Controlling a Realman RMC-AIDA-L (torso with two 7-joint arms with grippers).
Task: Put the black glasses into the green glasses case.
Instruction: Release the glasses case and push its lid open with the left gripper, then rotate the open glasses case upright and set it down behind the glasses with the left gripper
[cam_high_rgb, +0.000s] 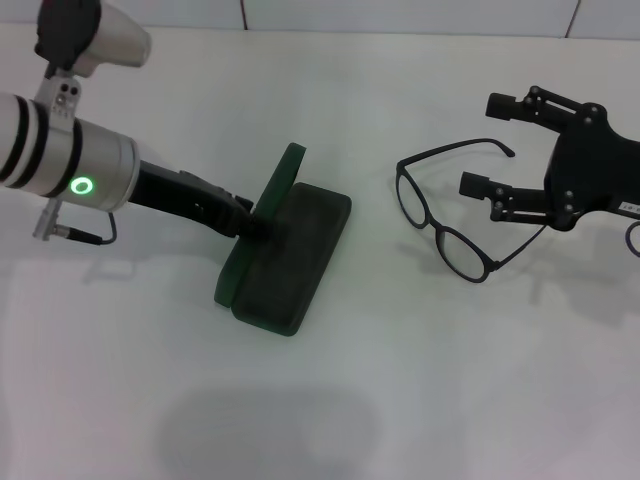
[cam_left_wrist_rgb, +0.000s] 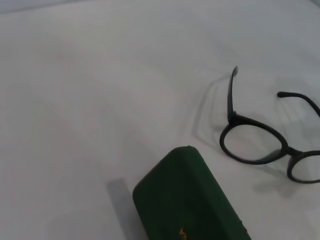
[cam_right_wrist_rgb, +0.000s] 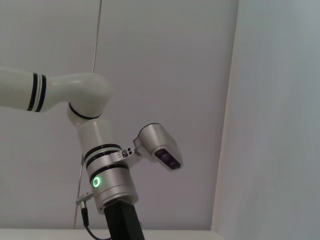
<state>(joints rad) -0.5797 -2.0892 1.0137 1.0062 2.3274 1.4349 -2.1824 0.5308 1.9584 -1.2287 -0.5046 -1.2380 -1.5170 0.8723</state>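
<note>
The green glasses case (cam_high_rgb: 300, 255) lies open in the middle of the table, its lid (cam_high_rgb: 284, 178) standing up on the left side. My left gripper (cam_high_rgb: 256, 225) reaches in from the left and is shut on the lid's edge. The left wrist view shows the lid's outside (cam_left_wrist_rgb: 185, 195) with gold lettering. The black glasses (cam_high_rgb: 463, 254) lie unfolded on the table to the right of the case; they also show in the left wrist view (cam_left_wrist_rgb: 252, 142). My right gripper (cam_high_rgb: 492, 145) is open just right of them, well above the table.
The white table (cam_high_rgb: 330, 400) ends at a white wall behind. The right wrist view shows only my left arm (cam_right_wrist_rgb: 107, 175) against the wall.
</note>
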